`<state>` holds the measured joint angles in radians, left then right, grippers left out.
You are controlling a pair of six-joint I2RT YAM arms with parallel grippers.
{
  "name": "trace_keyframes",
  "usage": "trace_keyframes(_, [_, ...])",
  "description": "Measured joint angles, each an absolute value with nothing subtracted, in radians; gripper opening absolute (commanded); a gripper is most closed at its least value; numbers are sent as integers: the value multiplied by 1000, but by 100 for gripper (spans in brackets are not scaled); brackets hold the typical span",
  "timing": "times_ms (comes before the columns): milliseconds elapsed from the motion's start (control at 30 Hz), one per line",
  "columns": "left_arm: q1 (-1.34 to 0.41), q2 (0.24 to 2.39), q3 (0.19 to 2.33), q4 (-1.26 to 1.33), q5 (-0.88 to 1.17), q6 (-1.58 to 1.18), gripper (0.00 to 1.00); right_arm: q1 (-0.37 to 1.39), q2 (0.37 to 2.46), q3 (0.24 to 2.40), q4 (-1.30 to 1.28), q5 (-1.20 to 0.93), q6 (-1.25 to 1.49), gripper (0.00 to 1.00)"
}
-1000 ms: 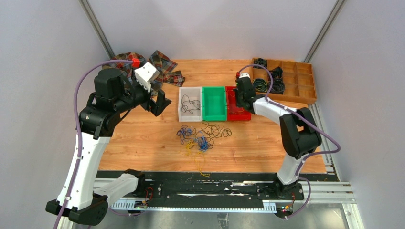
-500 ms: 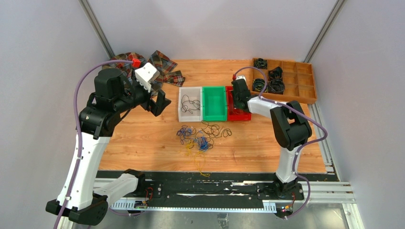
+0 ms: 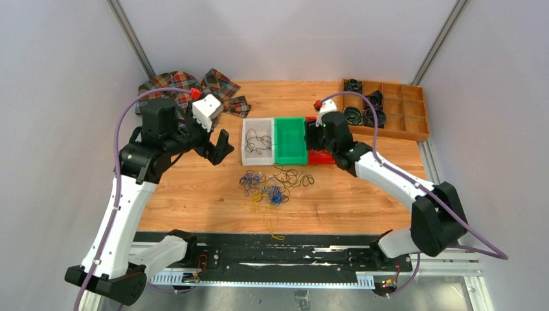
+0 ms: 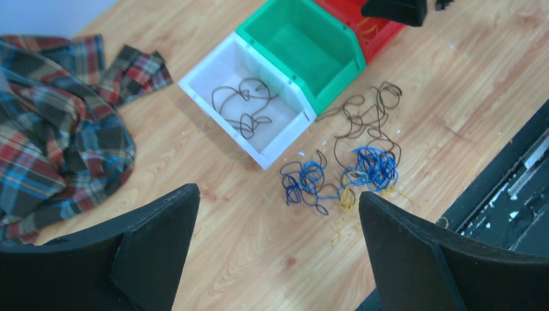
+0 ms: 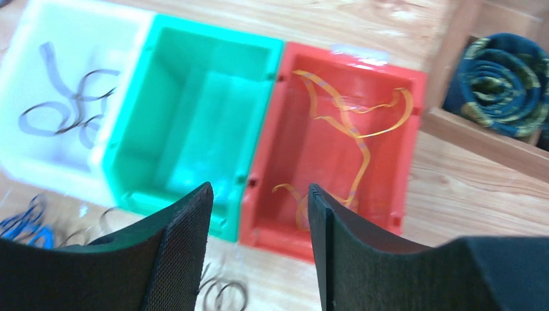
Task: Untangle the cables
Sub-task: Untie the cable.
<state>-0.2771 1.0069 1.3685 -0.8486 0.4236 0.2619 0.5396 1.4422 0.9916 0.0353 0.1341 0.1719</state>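
Note:
The cables [image 3: 277,186] lie tangled on the wood in front of the bins: blue loops [image 4: 370,166], black loops [image 4: 368,120] and yellow strands [image 4: 346,202]. One black cable [image 4: 245,107] lies in the white bin [image 3: 248,154]. An orange cable [image 5: 355,116] lies in the red bin [image 5: 388,214]. My left gripper [image 4: 277,192] hangs open above the bare table, left of the tangle. My right gripper [image 5: 259,188] is open with nothing between its fingers, above the near wall where the green bin [image 5: 194,110] meets the red bin.
A wooden tray [image 3: 415,123] with black coiled cords [image 5: 505,78] stands at the back right. A plaid cloth [image 3: 194,87] lies at the back left. A black rail [image 3: 278,256] runs along the near table edge.
My right gripper has gone from shut to open and moved left, toward the green bin. The left arm has come down a little, still open.

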Motion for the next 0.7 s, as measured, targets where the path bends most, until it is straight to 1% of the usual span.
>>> trace_keyframes(67, [-277, 1016, 1340, -852, 424, 262, 98, 610, 1402, 958, 35, 126, 180, 57])
trace_keyframes(167, [-277, 1031, 1291, -849, 424, 264, 98, 743, 1397, 945, 38, 108, 191, 56])
trace_keyframes(267, [-277, 1050, 1227, -836, 420, 267, 98, 875, 1440, 956, 39, 86, 192, 53])
trace_keyframes(367, [-269, 1063, 1184, -830, 418, 271, 98, 962, 1522, 1002, 22, 84, 190, 51])
trace_keyframes(500, [-218, 1066, 1172, -817, 429, 276, 98, 1021, 1642, 1085, -15, 117, 177, 49])
trace_keyframes(633, [-158, 1066, 1172, -802, 448, 278, 98, 1053, 1728, 1132, -62, 178, 145, 35])
trace_keyframes(700, [-142, 1066, 1172, -799, 457, 278, 98, 1068, 1766, 1157, -96, 222, 128, 34])
